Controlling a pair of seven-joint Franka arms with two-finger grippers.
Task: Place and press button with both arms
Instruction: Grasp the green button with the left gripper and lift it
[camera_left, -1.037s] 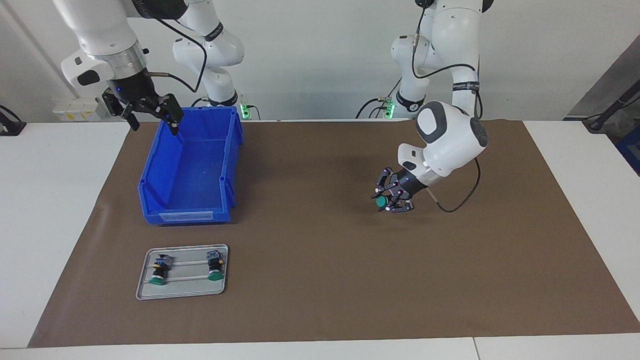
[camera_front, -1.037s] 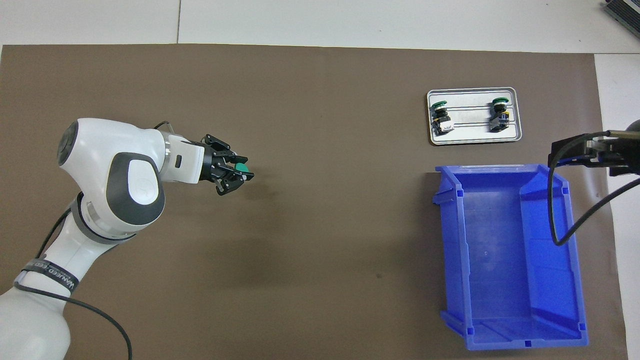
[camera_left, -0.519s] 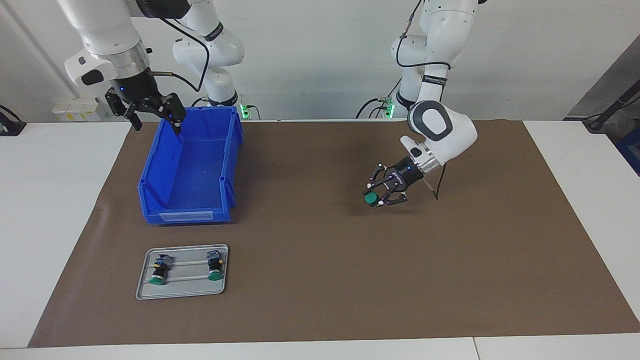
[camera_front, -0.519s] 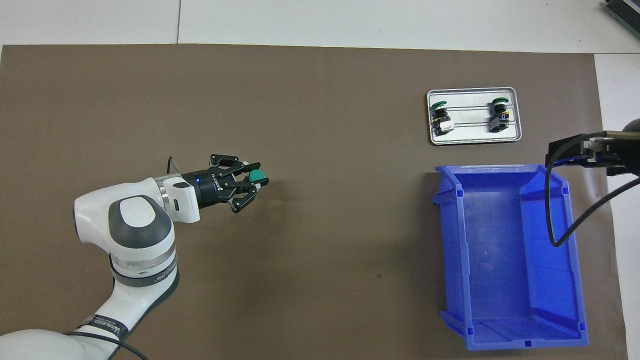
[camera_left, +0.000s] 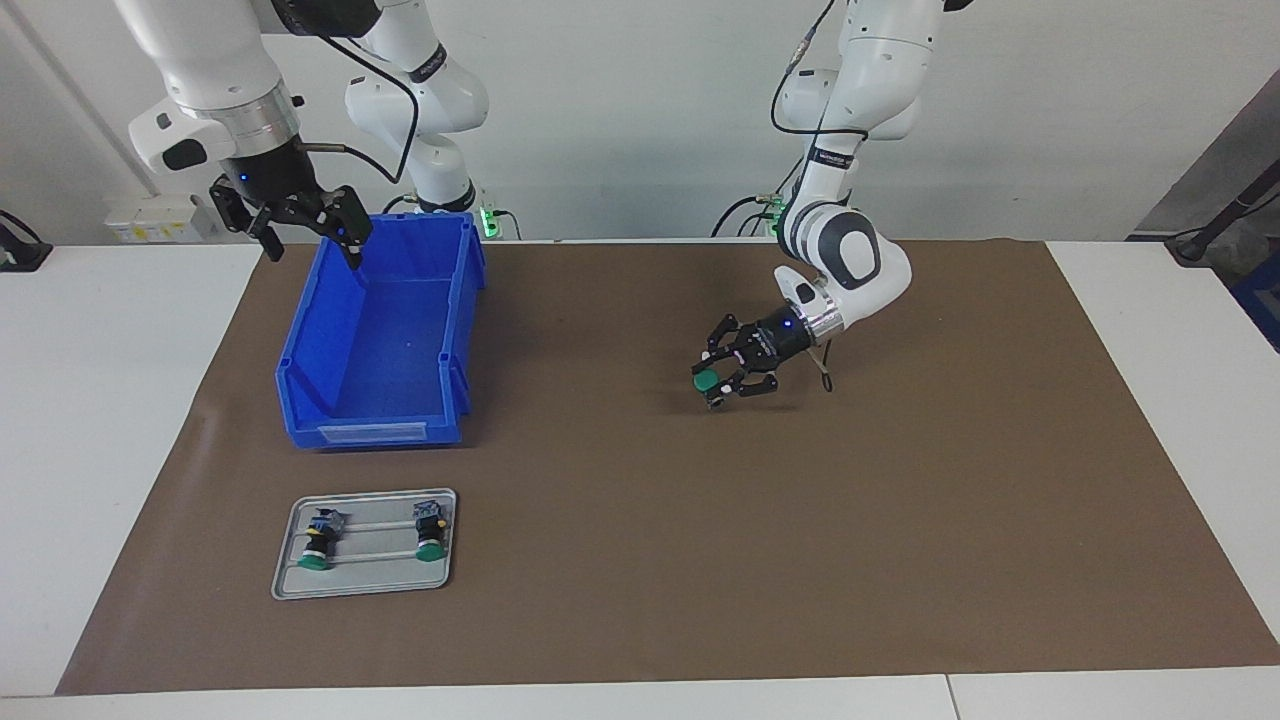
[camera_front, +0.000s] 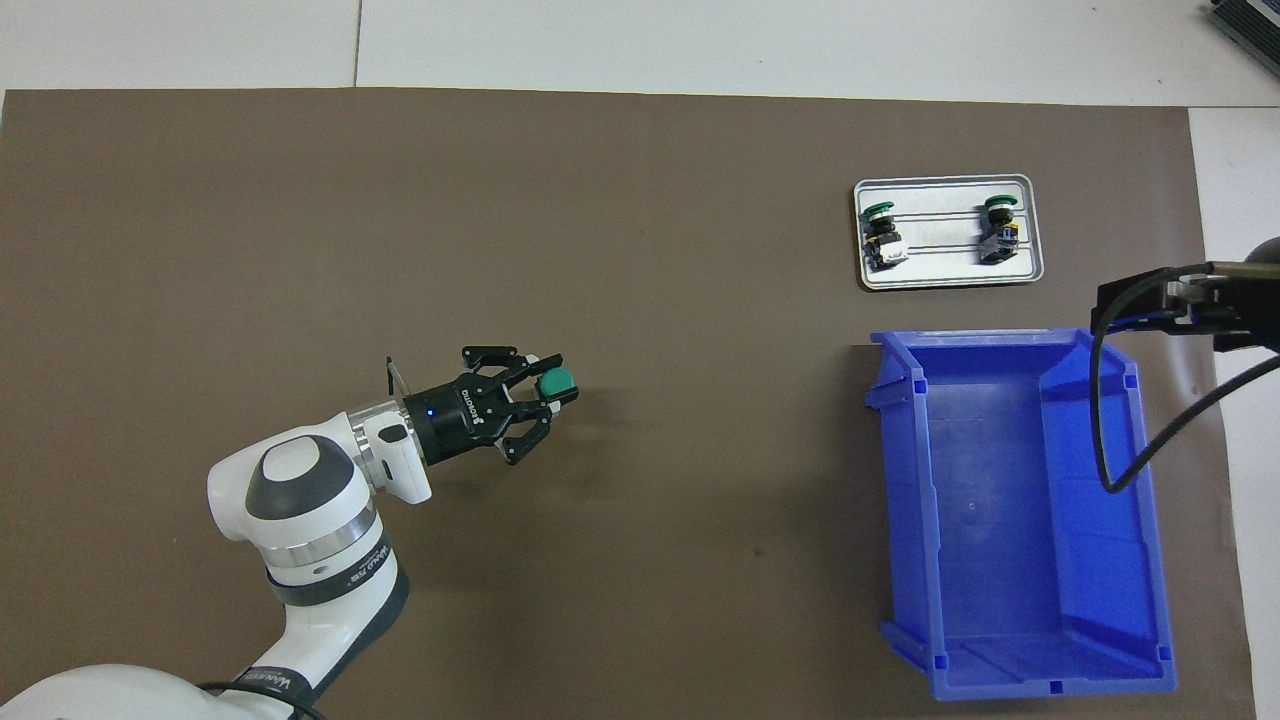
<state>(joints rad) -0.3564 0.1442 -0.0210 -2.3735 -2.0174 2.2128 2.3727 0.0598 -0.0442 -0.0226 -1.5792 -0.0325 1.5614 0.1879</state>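
My left gripper (camera_left: 716, 385) (camera_front: 548, 392) is shut on a button (camera_left: 707, 381) (camera_front: 555, 381) with a round green cap, held low over the middle of the brown mat (camera_left: 640, 560), cap pointing up. Two more buttons (camera_left: 320, 540) (camera_left: 431, 530) lie on a small grey tray (camera_left: 290, 585) (camera_front: 1035, 270). My right gripper (camera_left: 300, 225) hangs open in the air by the blue bin's rim at the right arm's end; in the overhead view it shows at the right edge.
An open blue bin (camera_left: 300, 400) (camera_front: 1140, 560) stands at the right arm's end, nearer to the robots than the tray. White table (camera_left: 90, 420) borders the mat on both sides.
My left arm has swung the held button toward the right arm's end and lowered its wrist. The right gripper has hardly moved.
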